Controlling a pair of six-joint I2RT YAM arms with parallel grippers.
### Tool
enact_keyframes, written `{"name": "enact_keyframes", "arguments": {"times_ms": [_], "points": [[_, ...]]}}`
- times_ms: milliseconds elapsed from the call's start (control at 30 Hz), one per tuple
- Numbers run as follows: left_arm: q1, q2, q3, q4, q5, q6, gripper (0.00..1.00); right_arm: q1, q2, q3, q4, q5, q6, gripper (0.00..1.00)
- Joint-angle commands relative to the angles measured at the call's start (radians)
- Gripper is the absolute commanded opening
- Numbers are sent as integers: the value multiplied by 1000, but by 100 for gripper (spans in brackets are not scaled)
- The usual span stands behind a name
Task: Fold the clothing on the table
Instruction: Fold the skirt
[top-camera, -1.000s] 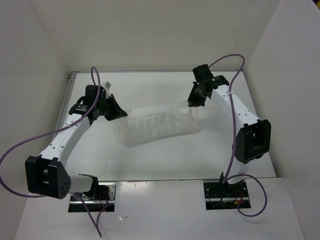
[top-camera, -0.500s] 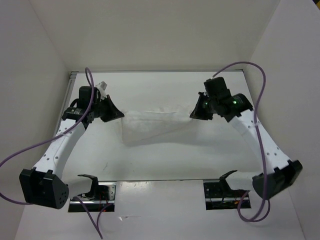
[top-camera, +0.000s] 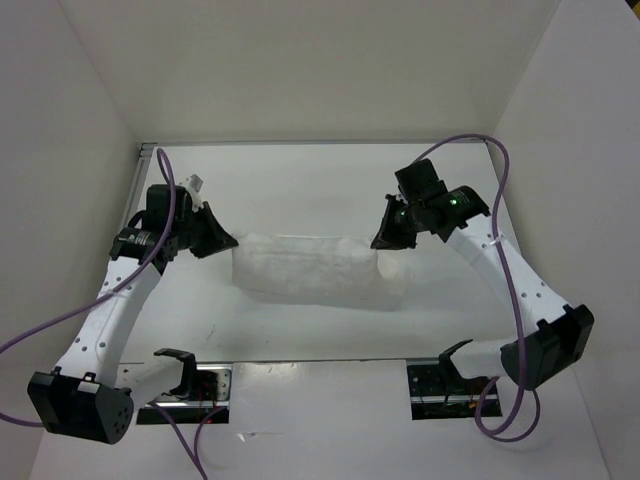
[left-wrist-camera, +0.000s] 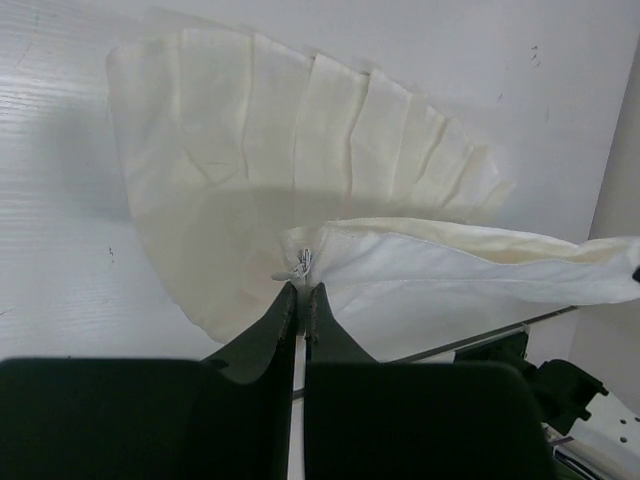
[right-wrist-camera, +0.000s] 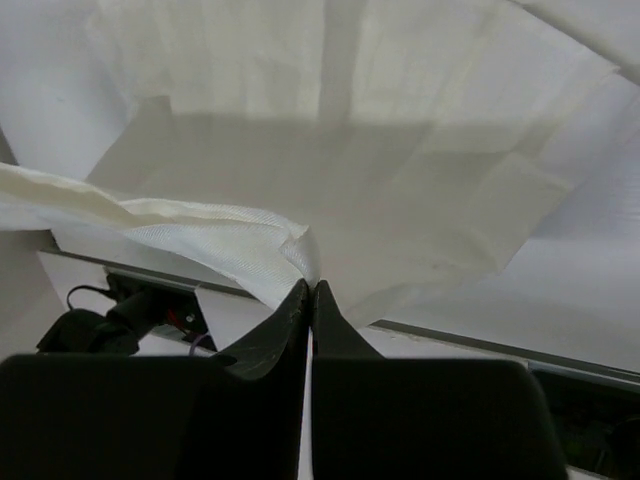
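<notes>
— Jaws on both arms?
— Pressed together, each pinching cloth.
— Where is it?
— Midway on the flat white rectangular table (top-camera: 300, 185), the thin white pleated fabric garment (top-camera: 318, 272) lies as a long band. The left gripper (top-camera: 221, 240) holds its left end raised, the right gripper (top-camera: 381, 242) its right end, above flat pleats.

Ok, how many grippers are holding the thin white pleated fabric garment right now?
2. The left gripper pinches the white pleated garment at its left end; the right gripper pinches its right end. Neither grip is hidden.
</notes>
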Motion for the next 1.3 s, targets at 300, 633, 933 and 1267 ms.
{"name": "enact_keyframes", "arguments": {"times_ms": [300,633,933,1267], "points": [[21,177,23,116,-64,14,0,6,188,68,2,151,-47,0],[12,467,171,218,-82,53,0,-30,297,91,0,234,-67,0],[-16,682,257,268,-114,73,1,-116,439,102,106,266,-85,0],[-16,746,357,371,-246,20,81,-162,480,88,220,418,-38,56]]}}
